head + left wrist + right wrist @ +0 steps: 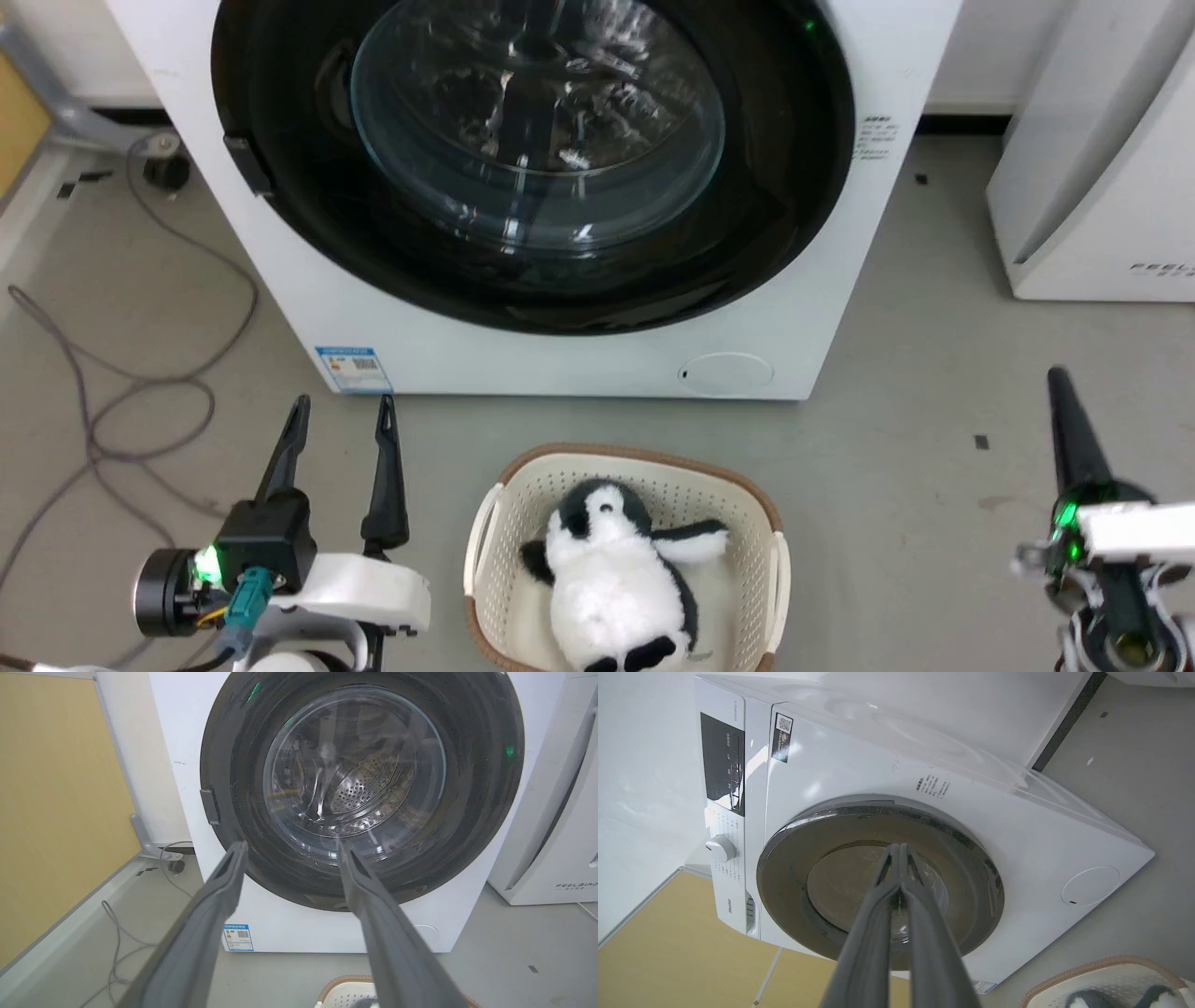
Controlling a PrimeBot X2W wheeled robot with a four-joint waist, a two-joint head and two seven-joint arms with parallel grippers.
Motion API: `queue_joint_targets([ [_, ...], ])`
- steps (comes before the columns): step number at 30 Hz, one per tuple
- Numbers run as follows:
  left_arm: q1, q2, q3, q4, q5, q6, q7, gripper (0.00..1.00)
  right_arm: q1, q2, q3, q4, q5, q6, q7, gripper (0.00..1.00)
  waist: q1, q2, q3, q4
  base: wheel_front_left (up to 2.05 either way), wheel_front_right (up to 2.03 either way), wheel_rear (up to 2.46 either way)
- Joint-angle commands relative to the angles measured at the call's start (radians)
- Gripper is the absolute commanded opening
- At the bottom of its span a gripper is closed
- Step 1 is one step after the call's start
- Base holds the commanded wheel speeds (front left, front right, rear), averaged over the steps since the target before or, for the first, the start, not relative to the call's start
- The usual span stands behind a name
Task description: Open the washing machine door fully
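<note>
From the head camera we look down on the washing machine [579, 364], a white front-loader at the top middle of the view. The washing machine door [775, 215], a glossy black disc with a clear glass bowl at its centre, stands slightly ajar, and we make out a gap at its right rim. A small dark tab [247, 164] sits on the door's left edge, and a blue label [352, 369] is at the front's lower left corner. Our left gripper [343, 403] is at the lower left, its two fingers spread with nothing between them, pointing toward that corner. Our right gripper [1060, 378] is at the lower right, fingers pressed together into one dark spike, well apart from the machine. Between the arms a cream basket [644, 455] stands on the grey floor, a plush penguin [611, 579] lying in it. A grey cable [93, 392] loops over the floor at the left.

From the left wrist we face the door between the wide-set fingers. The perforated steel drum [359, 793] shows through the glass. A white appliance lettered FEELBIRD [560, 849] stands just beside the machine, and a yellow panel [56, 812] is on the other side.

From the right wrist the picture is turned. The closed fingers rise across the door's glass and hold nothing. A dark control panel [721, 765] and a white dial [720, 848] line the machine's edge.
</note>
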Motion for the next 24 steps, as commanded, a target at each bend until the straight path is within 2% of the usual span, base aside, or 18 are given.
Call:
queue_joint_targets([
  [1, -0.020, 0.000, -0.001, -0.006, -0.004, 0.005, -0.009, 1.00, -0.026, -0.007, -0.007, 0.008, 0.033, 0.001, 0.005, 0.00, 0.0000, 0.0000, 0.011, 0.006, 0.00, 0.00, 0.00],
  [13, -0.080, 0.000, -0.009, -0.023, -0.012, 0.017, -0.034, 1.00, -0.263, -0.076, -0.063, 0.128, 0.189, 0.001, 0.045, 0.00, -0.0001, 0.0000, 0.111, 0.040, 0.00, 0.00, 0.00],
  [24, -0.141, 0.000, -0.029, -0.031, -0.029, 0.034, -0.057, 1.00, -0.527, -0.168, -0.010, 0.299, 0.278, 0.001, 0.051, 0.00, -0.0001, 0.0000, 0.216, 0.074, 0.00, 0.00, 0.00],
])
